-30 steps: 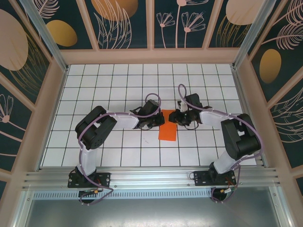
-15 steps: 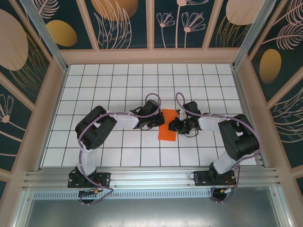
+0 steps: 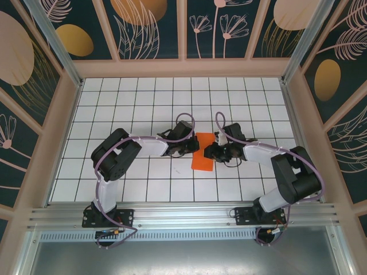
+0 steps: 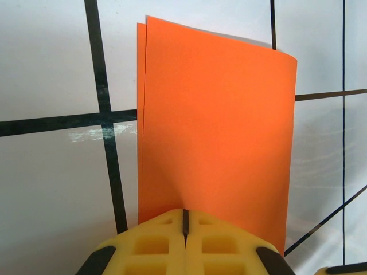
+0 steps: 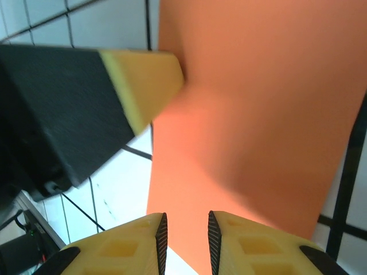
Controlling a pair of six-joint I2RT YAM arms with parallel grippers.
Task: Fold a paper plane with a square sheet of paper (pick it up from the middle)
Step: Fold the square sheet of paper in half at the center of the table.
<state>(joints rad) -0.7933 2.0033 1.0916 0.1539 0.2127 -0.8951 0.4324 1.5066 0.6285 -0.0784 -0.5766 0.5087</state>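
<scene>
moved: right gripper (image 3: 210, 152) sits lower than before, at the sheet's right edge | step: thin bright orange square sheet of paper (image 3: 202, 153), folded double (layer edges slightly offset), lies flat on the white gridded table (image 3: 143, 97) | jaws: left gripper (image 4: 184, 222) together, pinning the sheet; right narrowly apart, empty | next: probably a corner fold, needing a light nip of one matte layer

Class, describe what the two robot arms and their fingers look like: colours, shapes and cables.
The left arm and right arm have bulky black joint housings joined by white links, with a lilac cable looping along each. Their black bases sit on a silver rail. The fingers are yellow blocks with square recesses.
</scene>
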